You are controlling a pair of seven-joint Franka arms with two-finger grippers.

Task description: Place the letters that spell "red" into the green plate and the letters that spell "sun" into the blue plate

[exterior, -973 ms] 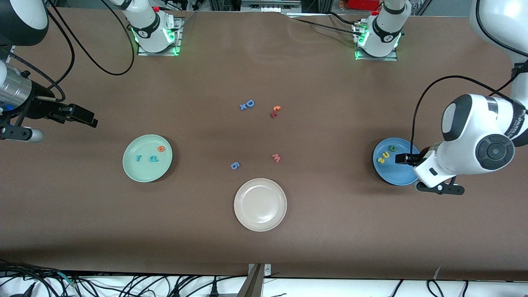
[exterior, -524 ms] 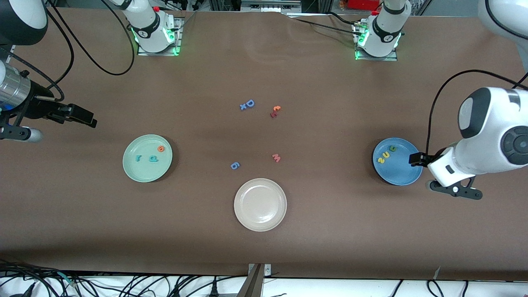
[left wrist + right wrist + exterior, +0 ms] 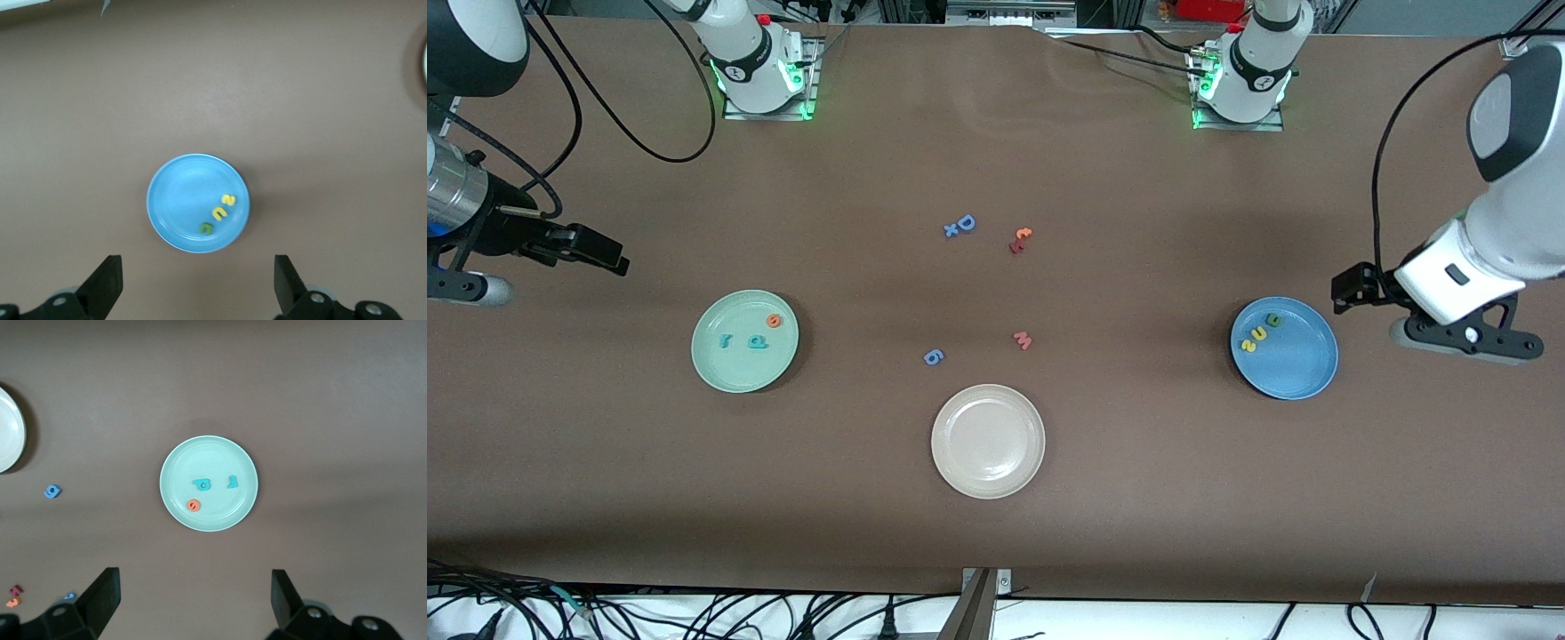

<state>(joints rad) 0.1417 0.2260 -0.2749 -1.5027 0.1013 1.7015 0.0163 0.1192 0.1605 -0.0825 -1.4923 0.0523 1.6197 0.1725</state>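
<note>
The green plate holds a teal "r", a teal "d" and an orange "e". The right wrist view shows that plate with the same letters. In the blue plate lie two yellow letters, "s" and "u", and a green "n"; the left wrist view shows this plate from above. My left gripper hangs open and empty over bare table beside the blue plate. My right gripper waits open and empty over the table's right-arm end.
A cream-white plate sits nearest the front camera, mid-table. Loose letters lie mid-table: a blue 6, a pink "m", a periwinkle D, and an orange and dark-red pair.
My left arm has risen and drawn back from over the blue plate toward its own end of the table. The right gripper drifted slightly away from the green plate. No letter moved.
</note>
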